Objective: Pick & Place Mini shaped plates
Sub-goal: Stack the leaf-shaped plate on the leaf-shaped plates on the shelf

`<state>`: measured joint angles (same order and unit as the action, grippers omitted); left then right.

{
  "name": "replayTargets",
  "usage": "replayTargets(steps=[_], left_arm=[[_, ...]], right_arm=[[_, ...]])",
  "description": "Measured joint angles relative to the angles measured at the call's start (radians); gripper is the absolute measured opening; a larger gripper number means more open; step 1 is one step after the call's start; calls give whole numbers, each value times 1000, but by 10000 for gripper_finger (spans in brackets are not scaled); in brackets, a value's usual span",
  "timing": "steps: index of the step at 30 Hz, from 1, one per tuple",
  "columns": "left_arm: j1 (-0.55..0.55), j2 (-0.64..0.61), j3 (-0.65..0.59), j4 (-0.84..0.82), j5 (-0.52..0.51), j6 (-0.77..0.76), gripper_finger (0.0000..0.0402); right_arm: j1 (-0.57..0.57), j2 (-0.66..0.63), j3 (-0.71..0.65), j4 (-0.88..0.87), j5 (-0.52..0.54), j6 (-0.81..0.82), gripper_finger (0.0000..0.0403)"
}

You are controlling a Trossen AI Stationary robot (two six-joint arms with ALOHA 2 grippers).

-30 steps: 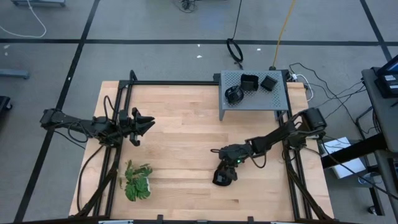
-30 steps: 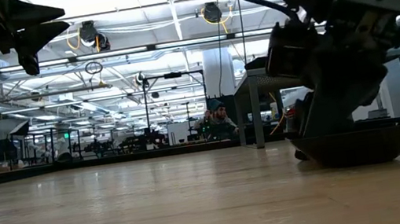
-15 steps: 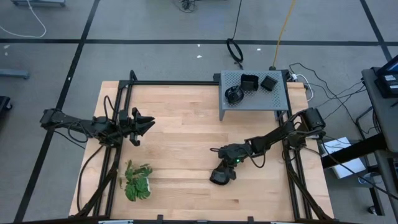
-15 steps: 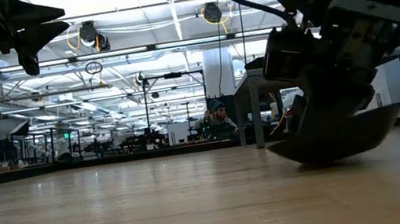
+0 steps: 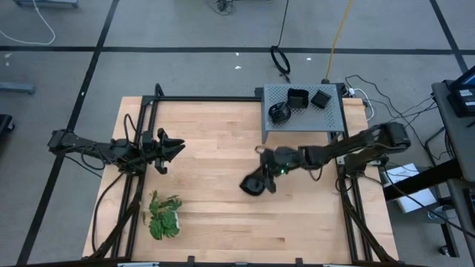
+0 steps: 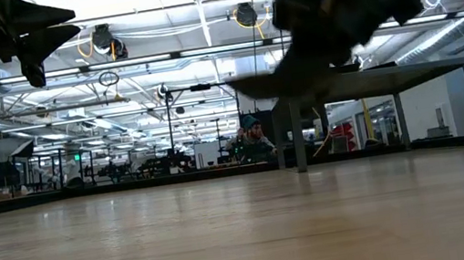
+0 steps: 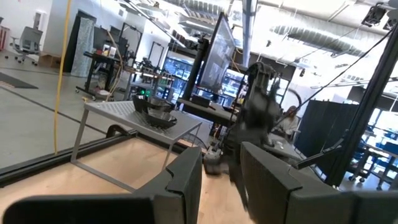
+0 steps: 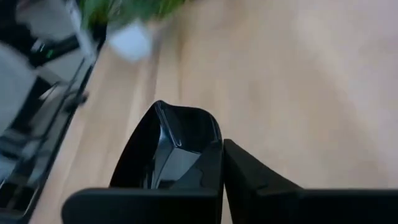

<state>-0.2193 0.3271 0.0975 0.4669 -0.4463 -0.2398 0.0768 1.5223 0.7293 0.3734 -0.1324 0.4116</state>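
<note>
My right gripper [image 5: 264,180] is over the middle of the table, shut on a small glossy black mini plate [image 5: 252,185] that hangs in the air [image 6: 273,81]. Three more black mini plates [image 5: 279,113] [image 5: 297,97] [image 5: 322,99] rest on top of the grey perforated metal stand [image 5: 326,117] at the table's far right. My left gripper [image 5: 177,148] hovers above the table's left side, open with nothing between its fingers [image 7: 186,177]. My right gripper pinches the plate's rim [image 8: 210,149] between its two fingers, at the edge nearest the wrist. The rest of the plate juts out past the fingertips toward the table's left. The plate is lifted clear of the table, roughly level.
A green leafy plant [image 5: 164,216] lies near the table's front left. The stand's legs [image 6: 295,134] rise at the far right. Bare wood [image 5: 223,133] spreads between the two arms. Black frame rails [image 5: 141,126] run along the table's sides.
My right gripper has shut on the plate's rim. The plate first tipped up on one edge, then rose clear of the table. The gripper has carried it up and toward the table's far edge, a little to the left.
</note>
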Motion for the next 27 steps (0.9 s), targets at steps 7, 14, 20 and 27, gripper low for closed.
replayTargets(steps=[7, 14, 20, 27], left_arm=[[0, 0, 0, -1, 0, 0, 115], [0, 0, 0, 0, 0, 0, 115], [0, 0, 0, -1, 0, 0, 115], [0, 0, 0, 0, 0, 0, 115]], right_arm=[[-102, -237, 42, -130, 129, -128, 0], [-234, -416, 111, -246, 188, -326, 0], [-400, -466, 151, -322, 188, -353, 0], [-536, -465, 152, -425, 370, -115, 0]])
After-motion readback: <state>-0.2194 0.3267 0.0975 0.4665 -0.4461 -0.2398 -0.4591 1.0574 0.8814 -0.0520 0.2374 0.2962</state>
